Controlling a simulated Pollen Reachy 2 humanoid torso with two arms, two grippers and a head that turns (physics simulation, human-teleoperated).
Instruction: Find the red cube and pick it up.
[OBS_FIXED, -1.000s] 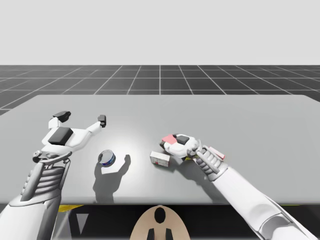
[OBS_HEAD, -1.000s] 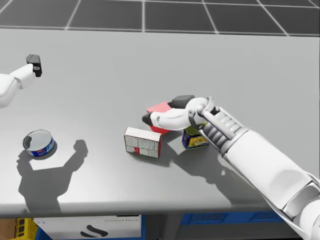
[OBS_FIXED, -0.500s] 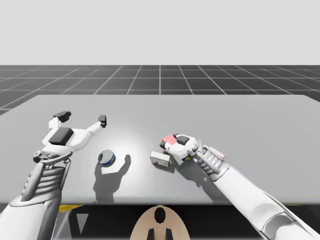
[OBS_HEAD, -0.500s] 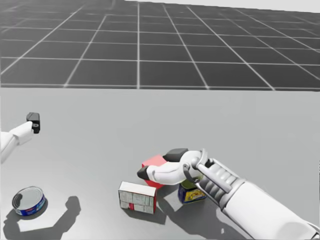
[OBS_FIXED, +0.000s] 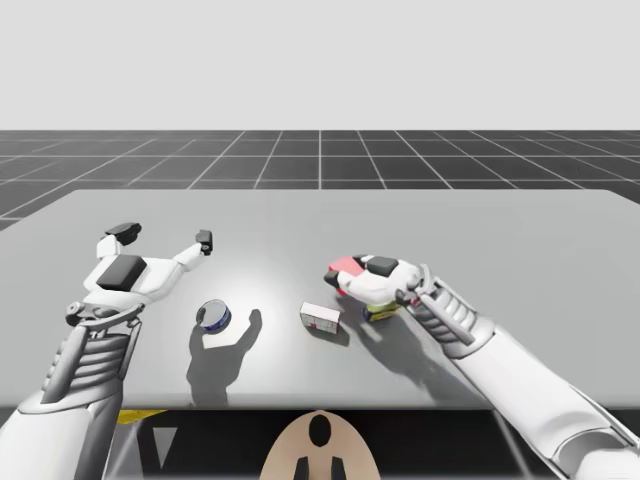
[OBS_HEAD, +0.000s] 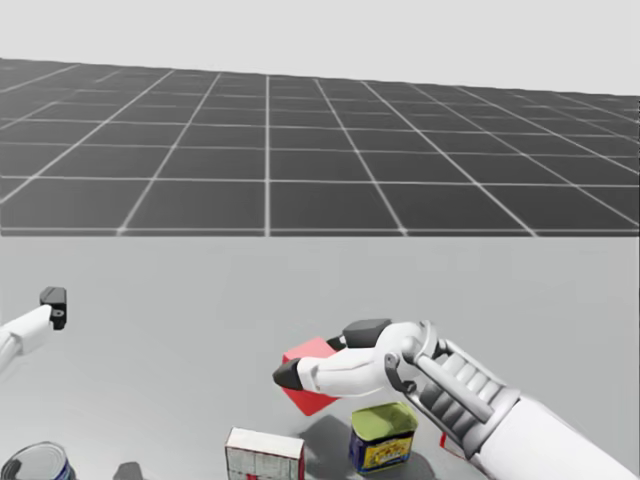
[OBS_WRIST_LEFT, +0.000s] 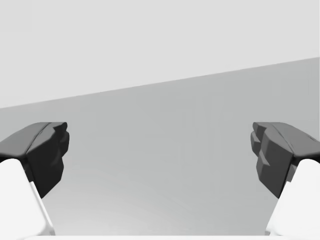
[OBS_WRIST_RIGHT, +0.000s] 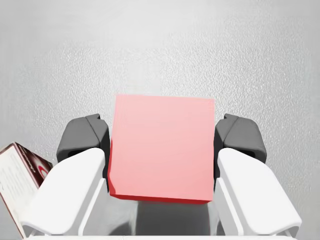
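Cube (OBS_WRIST_RIGHT: 160, 150) — red, now lifted off table (OBS_FIXED: 500, 230)

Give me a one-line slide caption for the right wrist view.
Right gripper shut on the red cube, grey table ahead, white box beside the gripper.

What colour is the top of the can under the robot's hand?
Green, with a yellow and blue side. The can shows best in the head view.
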